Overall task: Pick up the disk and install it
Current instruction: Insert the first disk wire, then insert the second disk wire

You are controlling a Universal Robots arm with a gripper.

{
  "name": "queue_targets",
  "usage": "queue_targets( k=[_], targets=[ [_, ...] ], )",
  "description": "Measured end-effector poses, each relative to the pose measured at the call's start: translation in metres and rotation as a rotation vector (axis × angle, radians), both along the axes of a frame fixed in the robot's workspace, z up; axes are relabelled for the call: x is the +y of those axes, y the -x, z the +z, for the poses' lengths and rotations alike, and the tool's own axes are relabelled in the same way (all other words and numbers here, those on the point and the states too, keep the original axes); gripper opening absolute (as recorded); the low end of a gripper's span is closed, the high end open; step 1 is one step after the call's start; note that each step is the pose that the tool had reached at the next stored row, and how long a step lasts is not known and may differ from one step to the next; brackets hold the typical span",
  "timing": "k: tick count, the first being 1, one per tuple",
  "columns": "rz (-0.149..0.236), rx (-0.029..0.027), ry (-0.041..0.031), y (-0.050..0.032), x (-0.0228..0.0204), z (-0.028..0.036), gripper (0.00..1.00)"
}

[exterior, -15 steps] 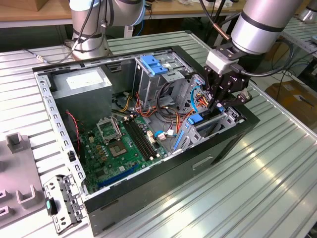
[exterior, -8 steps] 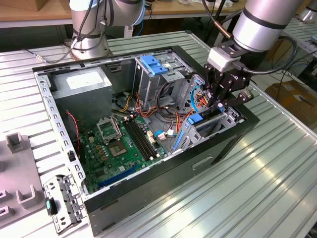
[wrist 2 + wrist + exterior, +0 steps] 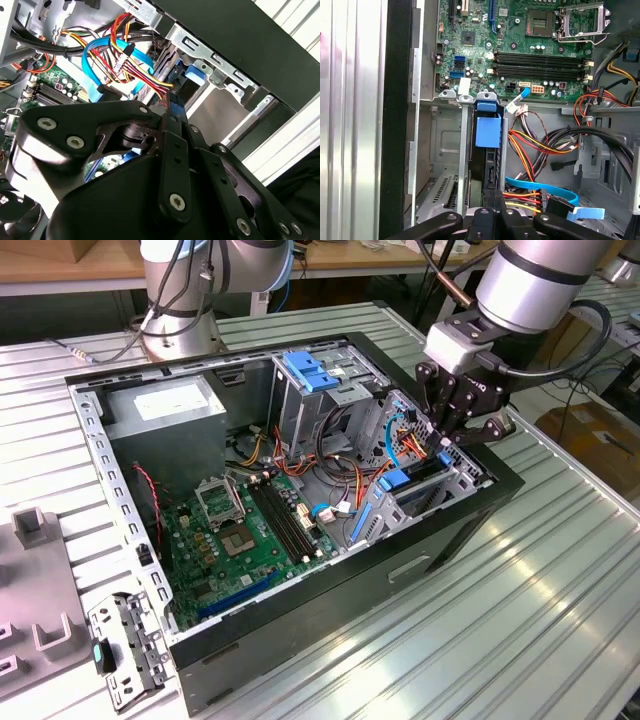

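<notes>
Arm reaching down, gripper low at the exterior view's right.

Your silver forearm (image 3: 530, 275) angles down from the exterior view's upper right, wrist bent, black gripper (image 3: 447, 435) pointing downward. In both wrist views you see its linkages folded in and the fingers (image 3: 172, 125) drawn close together, tips nearly meeting. The arm's base column (image 3: 180, 300) stands at the exterior view's upper left.

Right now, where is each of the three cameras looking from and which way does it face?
Exterior view: above and off to the side, looking down on the open black computer case; the silver-grey arm and black gripper show.
First wrist view: on the wrist, looking along the blue-railed disk towards the green motherboard; gripper.
Second wrist view: behind the gripper, facing cables.
All share the gripper and case interior.
</notes>
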State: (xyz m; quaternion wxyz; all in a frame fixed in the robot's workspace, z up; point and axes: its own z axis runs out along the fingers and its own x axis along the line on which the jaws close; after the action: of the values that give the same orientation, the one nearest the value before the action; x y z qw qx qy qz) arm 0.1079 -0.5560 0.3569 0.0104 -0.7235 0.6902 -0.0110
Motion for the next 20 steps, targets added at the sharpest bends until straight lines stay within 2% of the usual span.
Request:
queue_targets(
  k=[14, 20],
  targets=[
    [0.0, 0.0, 0.0001, 0.0004, 0.0, 0.0015, 0.11],
    [0.0, 0.0, -0.0006, 0.0076, 0.0, 0.0014, 0.11]
  ],
)
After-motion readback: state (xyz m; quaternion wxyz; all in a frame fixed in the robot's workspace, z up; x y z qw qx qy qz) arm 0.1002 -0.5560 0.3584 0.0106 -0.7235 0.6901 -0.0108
